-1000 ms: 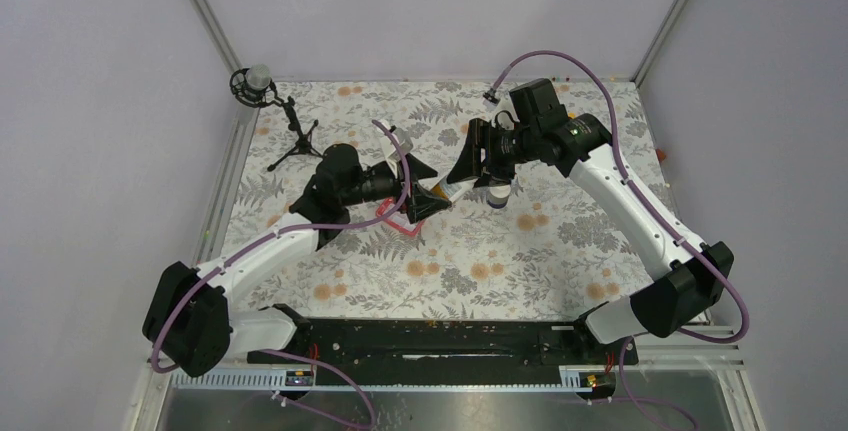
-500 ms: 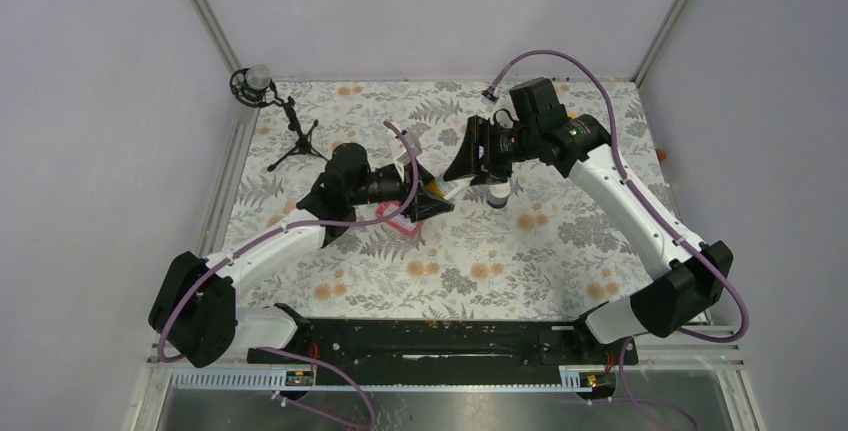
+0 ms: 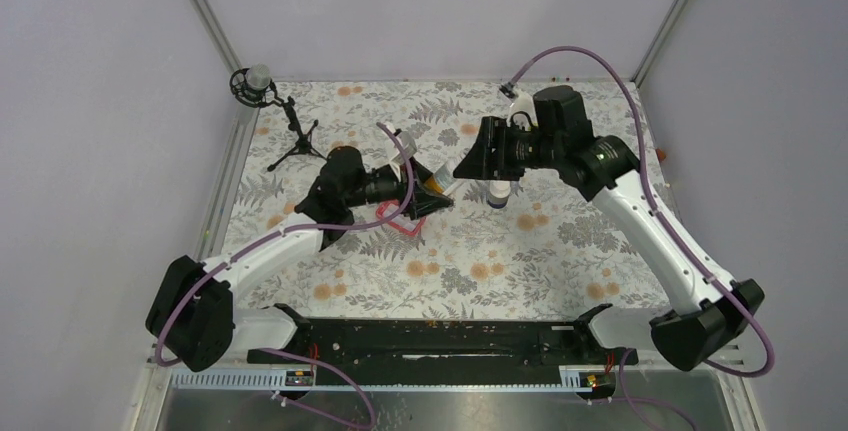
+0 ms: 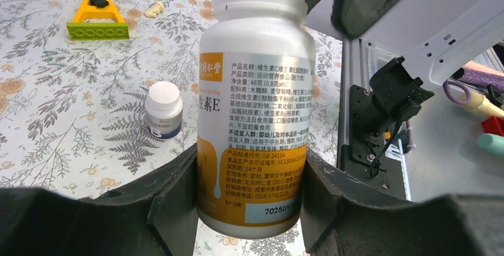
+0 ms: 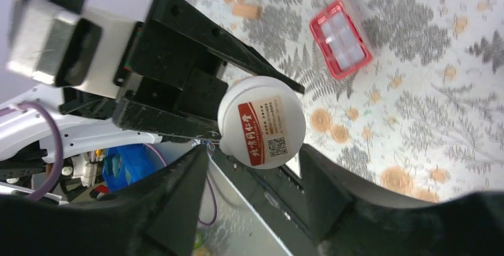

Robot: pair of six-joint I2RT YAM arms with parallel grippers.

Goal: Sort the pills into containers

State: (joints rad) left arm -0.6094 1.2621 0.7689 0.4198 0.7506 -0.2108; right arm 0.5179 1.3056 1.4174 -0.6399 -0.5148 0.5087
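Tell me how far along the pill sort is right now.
Done: nothing sorted that I can see; the red pill tray shows no pills in its compartments. In hand: the left gripper is clamped on the large white bottle, and the right gripper sits around its cap, grip unclear. Left: opening it, the small capped bottle, and all the sorting.

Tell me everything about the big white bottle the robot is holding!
The big white bottle looks like plastic, with a ridged screw neck and an orange-and-white label full of tiny print. It sits between the black fingers of the left gripper, which press both its sides, neck pointing away from them. Its white cap has a red label.
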